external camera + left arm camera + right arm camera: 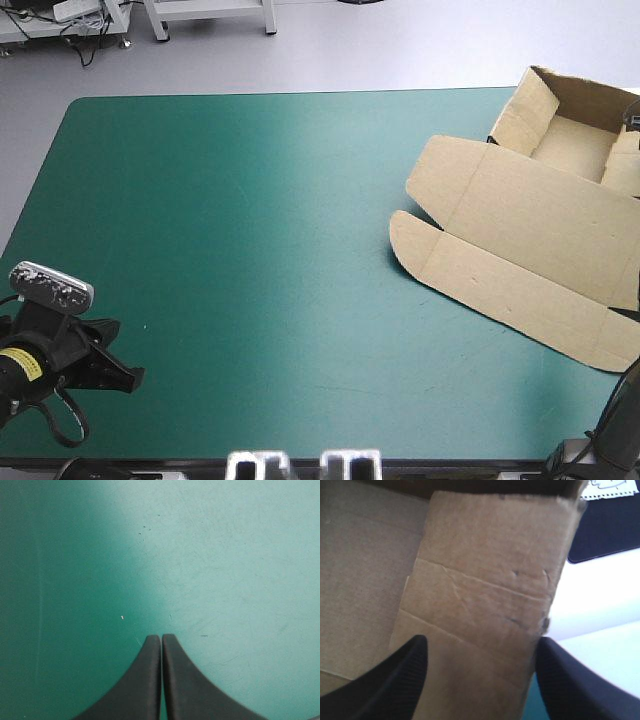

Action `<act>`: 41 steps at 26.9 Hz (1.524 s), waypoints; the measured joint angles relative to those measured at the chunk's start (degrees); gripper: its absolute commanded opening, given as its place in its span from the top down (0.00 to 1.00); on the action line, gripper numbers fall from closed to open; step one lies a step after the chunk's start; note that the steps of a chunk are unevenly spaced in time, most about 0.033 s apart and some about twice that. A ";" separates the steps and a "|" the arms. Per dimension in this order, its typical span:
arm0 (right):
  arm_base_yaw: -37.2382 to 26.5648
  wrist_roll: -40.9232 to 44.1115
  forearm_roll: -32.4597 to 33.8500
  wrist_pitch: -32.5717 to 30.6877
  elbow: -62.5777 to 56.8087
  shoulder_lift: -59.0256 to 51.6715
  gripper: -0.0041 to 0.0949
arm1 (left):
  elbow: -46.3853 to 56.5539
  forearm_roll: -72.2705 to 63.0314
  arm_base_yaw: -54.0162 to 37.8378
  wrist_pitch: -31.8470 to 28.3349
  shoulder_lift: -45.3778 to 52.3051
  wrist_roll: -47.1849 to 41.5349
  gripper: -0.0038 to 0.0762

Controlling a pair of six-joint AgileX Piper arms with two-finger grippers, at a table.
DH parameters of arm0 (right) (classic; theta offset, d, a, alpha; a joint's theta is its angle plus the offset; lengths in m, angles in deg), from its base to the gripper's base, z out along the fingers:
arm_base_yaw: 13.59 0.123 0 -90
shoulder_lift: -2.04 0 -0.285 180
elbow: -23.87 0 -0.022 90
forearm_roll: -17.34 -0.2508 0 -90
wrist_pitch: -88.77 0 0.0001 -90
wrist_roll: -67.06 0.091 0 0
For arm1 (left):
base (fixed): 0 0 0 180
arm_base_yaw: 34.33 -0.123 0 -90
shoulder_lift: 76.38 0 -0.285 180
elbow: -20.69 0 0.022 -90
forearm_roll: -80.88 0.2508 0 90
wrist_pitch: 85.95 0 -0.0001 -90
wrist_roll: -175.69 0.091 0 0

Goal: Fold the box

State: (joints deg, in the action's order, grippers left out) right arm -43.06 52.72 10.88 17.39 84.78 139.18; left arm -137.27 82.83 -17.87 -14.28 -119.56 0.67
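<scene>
Brown board box [530, 230], lying at the far right corner of the surface [250, 250], which has a teal-green cover. The tray [575, 145] stands with its walls raised, nearest the far right corner. The lid [520, 215] lies flat on the cover and reaches from the tray toward the near edge. It ends in a long tuck flap [500, 295] with rounded corners, set off by a crease. On its right side the box runs out of the high view.

Left jaws: pressed together, tips meeting in one pointed arch, over bare cover by the near left corner and well apart from the box. A yellow label [18, 365] sits on this arm behind the jaws; its print is too small to read. Ahead of the tips the cover carries a white speck [123, 617], a few dark flecks and fine scratches.

Right jaws: spread wide. A box panel [485, 605] lies between and ahead of them, crossed by two crease lines and marked by small dark dents. Whether the jaws touch it cannot be told. Beside the panel, a second board face [360, 570] lies in shadow.
</scene>
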 measured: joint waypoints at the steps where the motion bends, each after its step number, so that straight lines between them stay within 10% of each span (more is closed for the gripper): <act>1: -0.05 0.67 0.47 0.00 0.00 0.00 0.22 | 0.00 0.00 0.00 0.00 0.00 0.00 0.96; 11: -0.05 2.47 0.19 0.00 0.85 -2.47 0.28 | 0.00 0.25 0.00 0.00 0.00 0.06 0.96; 16: -0.05 2.30 -6.35 0.00 3.12 -6.66 0.50 | 0.00 3.70 0.00 0.00 0.00 -1.37 0.96; 21: 3.41 -3.13 -21.36 0.05 4.01 -13.78 0.98 | 0.00 7.73 0.00 0.00 0.00 -4.10 0.96; 24: 12.93 -10.30 -31.70 0.05 4.01 -20.01 0.98 | 0.00 7.85 0.00 0.00 0.00 -4.36 0.96; 32: 35.94 -10.02 -13.95 -0.06 -4.04 -33.10 0.98 | 0.00 7.85 0.00 0.00 0.00 -4.49 0.96; 41: 43.91 -9.44 -7.42 -0.05 -38.03 -51.43 0.98 | 0.00 6.80 0.00 0.00 0.00 -4.44 0.96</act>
State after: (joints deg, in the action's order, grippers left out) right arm 0.85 43.29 3.47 17.34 46.75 87.76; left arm -137.27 89.63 -17.87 -14.28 -119.56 -3.77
